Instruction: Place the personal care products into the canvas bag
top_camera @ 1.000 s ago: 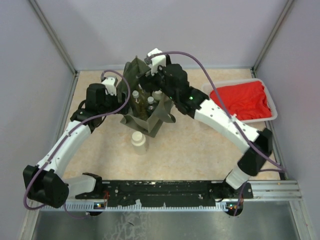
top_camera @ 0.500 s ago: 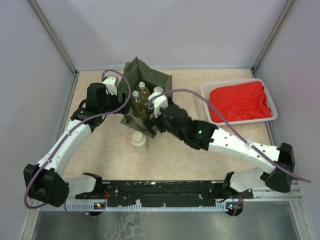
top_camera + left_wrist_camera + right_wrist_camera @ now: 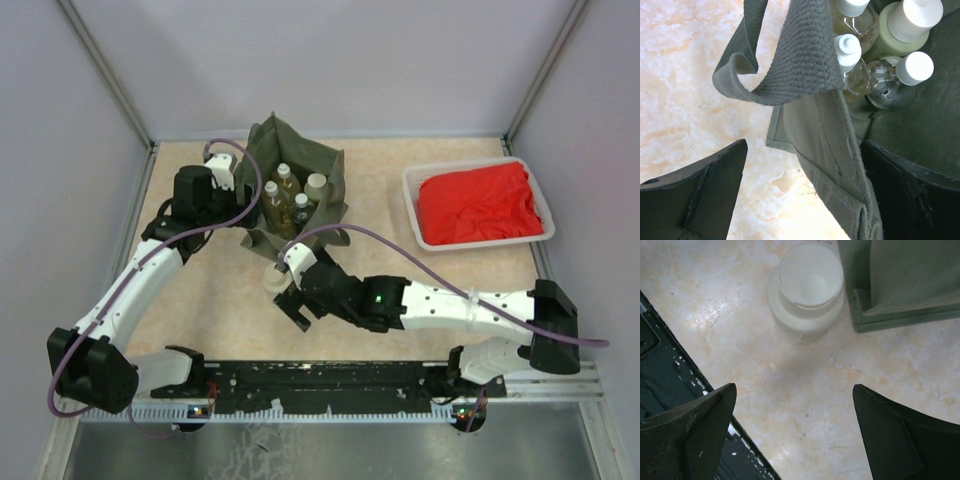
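A beige marbled table (image 3: 400, 290) between grey walls carries everything. The olive bag (image 3: 268, 140) stands open at the middle back, with a white tray (image 3: 408, 190) holding a red cloth (image 3: 480, 205) well to its right. Four bottles (image 3: 285, 195) stand inside the bag. A fifth bottle (image 3: 807, 290), pale and upright with its long axis vertical, waits on the table just beside the bag's near corner. The right gripper (image 3: 794, 390) is nearer it, jaws spread wide and empty, and the bottle lies just ahead, toward the bag. The left gripper (image 3: 802, 145) is also wide open, straddling the bag's left wall without pinching it.
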Robot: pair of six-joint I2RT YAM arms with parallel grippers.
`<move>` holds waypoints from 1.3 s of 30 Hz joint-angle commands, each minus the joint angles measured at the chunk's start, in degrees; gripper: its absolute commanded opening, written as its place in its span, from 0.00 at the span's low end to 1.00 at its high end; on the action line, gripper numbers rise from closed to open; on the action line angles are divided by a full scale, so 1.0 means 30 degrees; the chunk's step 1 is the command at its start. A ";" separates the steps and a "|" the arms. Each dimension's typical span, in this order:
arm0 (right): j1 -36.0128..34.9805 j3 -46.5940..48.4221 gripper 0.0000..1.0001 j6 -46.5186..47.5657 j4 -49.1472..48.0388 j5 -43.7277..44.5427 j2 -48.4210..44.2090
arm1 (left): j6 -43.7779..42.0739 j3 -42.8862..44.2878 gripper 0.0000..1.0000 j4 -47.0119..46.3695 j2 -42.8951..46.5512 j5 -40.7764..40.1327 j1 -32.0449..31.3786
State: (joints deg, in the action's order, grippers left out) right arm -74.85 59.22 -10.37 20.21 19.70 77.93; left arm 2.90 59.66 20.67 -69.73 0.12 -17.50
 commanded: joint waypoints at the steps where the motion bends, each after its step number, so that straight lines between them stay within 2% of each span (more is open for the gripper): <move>1: -0.0124 0.0674 0.99 0.0047 -0.1769 -0.0581 0.1930 | -0.0478 0.0171 1.00 0.0685 -0.0295 -0.0241 0.0004; 14: -0.0099 0.3084 0.99 0.1616 -0.2949 0.0034 0.6032 | -0.0555 0.0153 1.00 0.0650 -0.0104 -0.0448 0.0009; 27: 0.1962 0.3950 0.99 0.2159 -0.3447 -0.0504 0.6558 | -0.0597 0.0109 1.00 0.0586 -0.0111 -0.0465 0.0002; 39: 0.2215 0.5321 0.99 0.2681 -0.4259 -0.1678 0.7936 | -0.0586 0.0010 1.00 0.0550 -0.0220 -0.0501 0.0006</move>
State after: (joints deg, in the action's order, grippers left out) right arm -69.17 71.44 -3.14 11.22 15.27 100.53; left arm 2.70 59.66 20.34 -69.73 -0.49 -17.47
